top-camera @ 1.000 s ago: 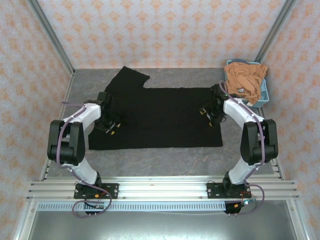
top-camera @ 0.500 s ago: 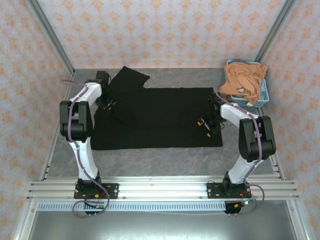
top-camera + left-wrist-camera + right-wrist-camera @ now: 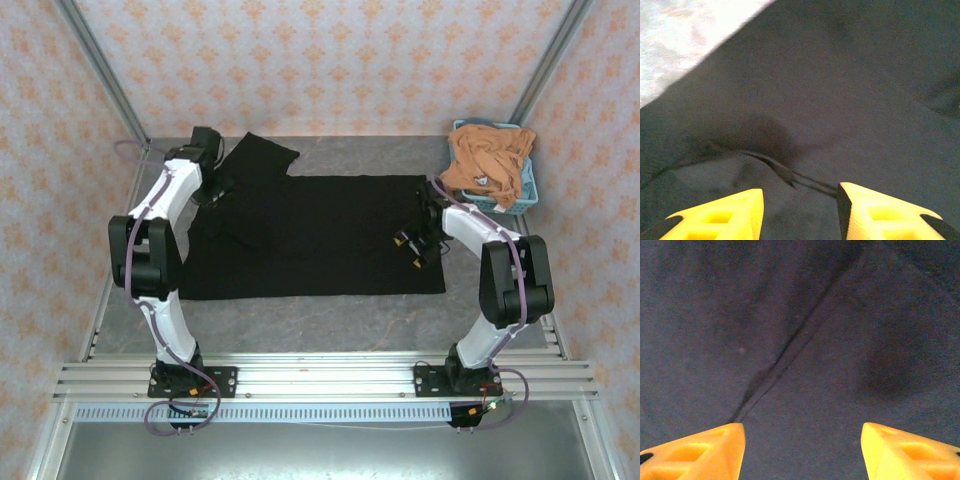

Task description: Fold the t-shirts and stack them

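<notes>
1. The black t-shirt [image 3: 320,235] is lying flat mid-frame on the bench [image 3: 300,320], and the orange-tan shirt [image 3: 490,160] is heaped in the basket [image 3: 530,192], upper right.
2. It's soft, light, limp cloth, so I'd pinch a hem or a sleeve edge.
3. The left tool [image 3: 214,190] is upper left and the right tool [image 3: 410,243] is at the shirt's right side, both with fingers apart and nothing clamped.
4. The wrist views give me a seam [image 3: 790,345] and a wrinkle [image 3: 770,165] that the top view smooths over.

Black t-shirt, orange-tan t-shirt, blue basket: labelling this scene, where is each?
black t-shirt [image 3: 320,235], top external view, middle of body
orange-tan t-shirt [image 3: 488,160], top external view, middle of bunched cloth
blue basket [image 3: 530,185], top external view, right wall
</notes>
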Available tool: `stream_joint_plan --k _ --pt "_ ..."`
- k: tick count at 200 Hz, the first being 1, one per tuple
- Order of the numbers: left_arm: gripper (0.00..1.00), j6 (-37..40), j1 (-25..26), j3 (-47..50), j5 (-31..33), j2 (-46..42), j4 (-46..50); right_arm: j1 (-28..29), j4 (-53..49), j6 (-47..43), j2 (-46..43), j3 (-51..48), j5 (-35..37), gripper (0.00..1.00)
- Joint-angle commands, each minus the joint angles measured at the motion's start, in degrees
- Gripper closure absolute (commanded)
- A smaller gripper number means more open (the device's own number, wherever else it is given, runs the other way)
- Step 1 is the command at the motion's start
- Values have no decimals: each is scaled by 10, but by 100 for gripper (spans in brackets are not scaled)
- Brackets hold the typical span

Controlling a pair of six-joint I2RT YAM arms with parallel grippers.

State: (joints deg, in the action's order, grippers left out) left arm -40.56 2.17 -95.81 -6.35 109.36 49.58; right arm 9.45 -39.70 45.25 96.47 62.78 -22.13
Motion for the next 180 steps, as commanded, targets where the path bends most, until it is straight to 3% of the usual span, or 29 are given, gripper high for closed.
stream_joint_plan --k 1,34,63,109,156,180 --pt "56 63 65 -54 28 51 80 18 -17 -46 6 36 4 37" --pt "56 75 92 -85 42 119 115 57 117 -115 -20 59 -118 32" --pt "55 84 101 -108 47 155 116 70 220 -93 -50 47 -169 27" --pt "55 91 107 -118 63 191 119 71 263 -47 -55 16 -177 29" --pt "64 94 108 -115 63 200 107 71 256 -49 -54 17 -178 29" --pt "64 94 108 -114 64 205 108 70 256 -46 -53 17 -177 29"
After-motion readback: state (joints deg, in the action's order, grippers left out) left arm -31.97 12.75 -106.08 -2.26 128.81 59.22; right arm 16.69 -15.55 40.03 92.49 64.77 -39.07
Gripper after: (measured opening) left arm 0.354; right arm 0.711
